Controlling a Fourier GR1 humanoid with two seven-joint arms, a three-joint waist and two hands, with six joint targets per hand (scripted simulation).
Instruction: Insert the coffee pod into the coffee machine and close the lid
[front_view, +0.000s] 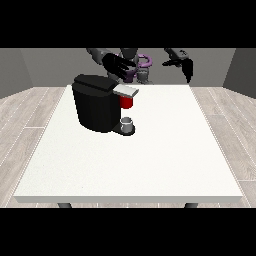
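Black hand at view's left (118, 65) hangs above the rear top of the coffee machine (96, 104), fingers spread and fairly straight, holding nothing; can't tell if it touches the machine. Its grey arm runs up and left out of the top of the view; the robot torso (131, 59) is to the right of it, behind the table's far edge.

Other black hand, at view's right (184, 63), sits well apart from the machine, raised over the far right part of the table, fingers pointing down, w/ nothing in them.

Machine: black body on the white table (150, 160), left of centre, towards the far side. Grey lid (126, 91) sticks out to the right near the top. Red piece (127, 102) directly under the lid, prob. the coffee pod, already in its slot. Small grey cup (127, 122) stands on the machine's base below it.
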